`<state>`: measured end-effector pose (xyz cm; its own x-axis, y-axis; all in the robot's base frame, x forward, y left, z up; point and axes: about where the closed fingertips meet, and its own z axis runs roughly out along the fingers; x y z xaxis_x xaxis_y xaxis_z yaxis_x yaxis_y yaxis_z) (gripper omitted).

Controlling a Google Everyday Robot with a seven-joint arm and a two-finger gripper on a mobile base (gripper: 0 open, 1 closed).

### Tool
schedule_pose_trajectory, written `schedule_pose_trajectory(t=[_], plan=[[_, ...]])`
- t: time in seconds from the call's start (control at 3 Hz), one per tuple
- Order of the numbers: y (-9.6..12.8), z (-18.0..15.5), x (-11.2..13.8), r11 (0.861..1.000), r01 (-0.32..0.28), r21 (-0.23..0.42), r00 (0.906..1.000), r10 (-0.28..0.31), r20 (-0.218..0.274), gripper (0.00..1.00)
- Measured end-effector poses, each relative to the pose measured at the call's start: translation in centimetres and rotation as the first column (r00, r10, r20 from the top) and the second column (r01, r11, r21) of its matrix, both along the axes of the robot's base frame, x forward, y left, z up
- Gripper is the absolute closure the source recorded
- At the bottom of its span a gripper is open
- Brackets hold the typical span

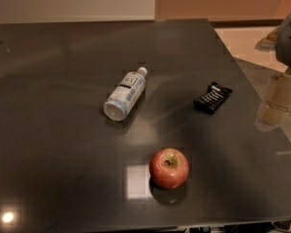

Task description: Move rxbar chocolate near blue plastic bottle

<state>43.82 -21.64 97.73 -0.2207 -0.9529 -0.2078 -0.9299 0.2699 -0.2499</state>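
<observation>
The rxbar chocolate (212,97), a small flat black wrapped bar with white lettering, lies on the dark table (63,130) right of centre. The blue plastic bottle (125,94) lies on its side left of the bar, with its white cap pointing toward the far edge. A gap of bare table separates them. My gripper (271,109) hangs at the right edge of the view, over the table's right edge. It is to the right of the bar and apart from it, holding nothing that I can see.
A red apple (169,167) stands near the table's front edge, in front of the gap between bottle and bar. The table's right edge runs diagonally just right of the bar. Pale floor (242,40) lies beyond it.
</observation>
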Motion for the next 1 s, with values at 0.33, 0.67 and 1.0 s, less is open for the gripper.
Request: schedule_pose_trajectory(t=[0.33,0.67,1.0], plan=[[0.1,0.1,0.2,1.000,-0.005,-0.001,1.0000,0.005,0.003,0.00],[0.2,-0.4,2.2,0.999,-0.050,0.012,0.9987,0.050,-0.011,0.00],[0.2,-1.7,4.8,0.989,-0.141,0.051,0.9892,0.143,-0.035,0.00]])
